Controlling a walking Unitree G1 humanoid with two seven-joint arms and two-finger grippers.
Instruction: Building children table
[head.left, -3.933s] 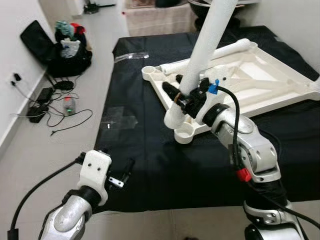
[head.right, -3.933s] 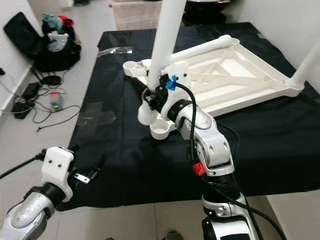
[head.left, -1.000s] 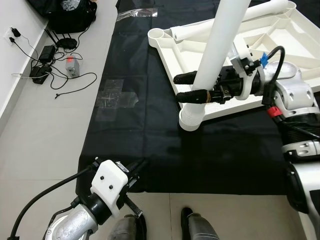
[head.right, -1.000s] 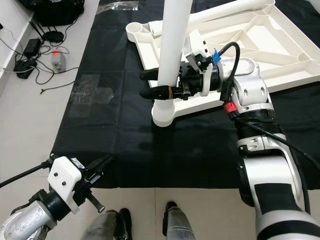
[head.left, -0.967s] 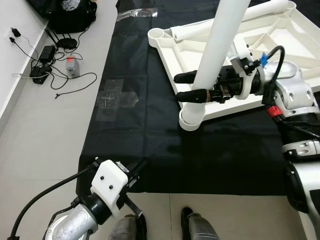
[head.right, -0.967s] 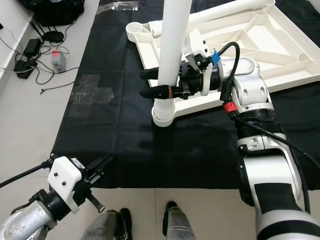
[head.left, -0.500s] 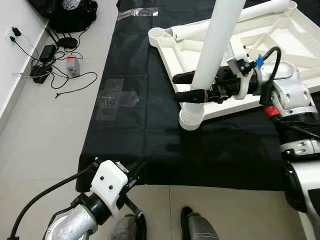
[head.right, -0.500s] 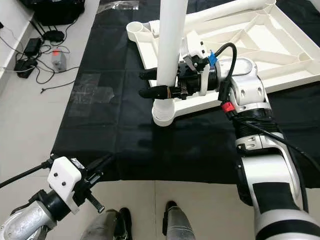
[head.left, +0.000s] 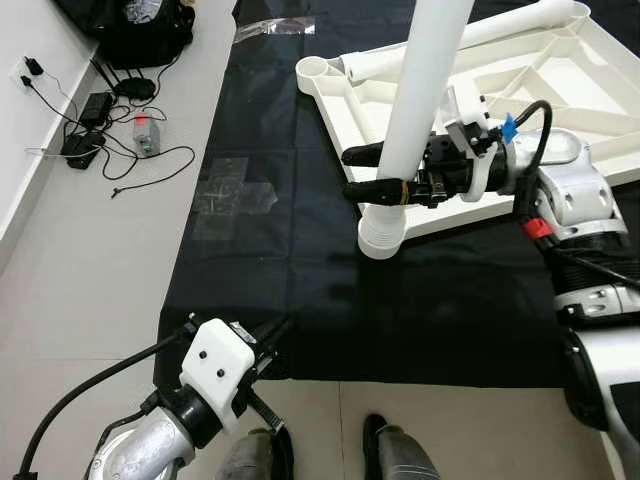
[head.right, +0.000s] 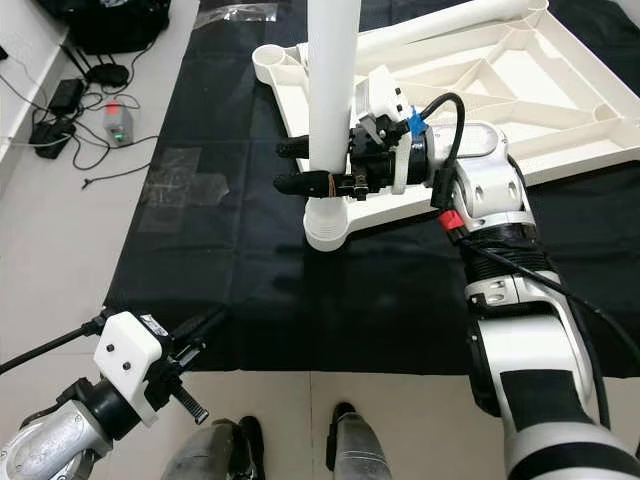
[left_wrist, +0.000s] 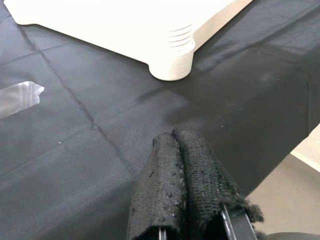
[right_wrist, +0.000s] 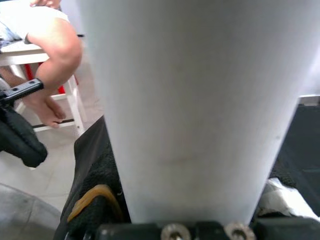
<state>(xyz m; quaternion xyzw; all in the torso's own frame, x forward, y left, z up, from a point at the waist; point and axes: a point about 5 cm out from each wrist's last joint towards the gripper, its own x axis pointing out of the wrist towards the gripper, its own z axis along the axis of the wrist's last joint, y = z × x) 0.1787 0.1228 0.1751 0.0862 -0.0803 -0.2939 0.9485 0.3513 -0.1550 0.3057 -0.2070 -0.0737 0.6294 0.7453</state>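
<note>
Cables and a power brick (head.left: 75, 148) are scattered on the tiled floor (head.left: 90, 270) at the far left. Nearer, the left pincer (head.left: 270, 336) is held low over the near edge of the black cloth (head.left: 300, 260), its fingers (left_wrist: 180, 185) pressed together on nothing. Right of it, the white table leg (head.right: 332, 90) is stood upright in the near corner socket (head.right: 326, 228) of the upturned white tabletop (head.right: 480, 80), clamped between the right pincer (head.right: 290, 166) fingers.
</note>
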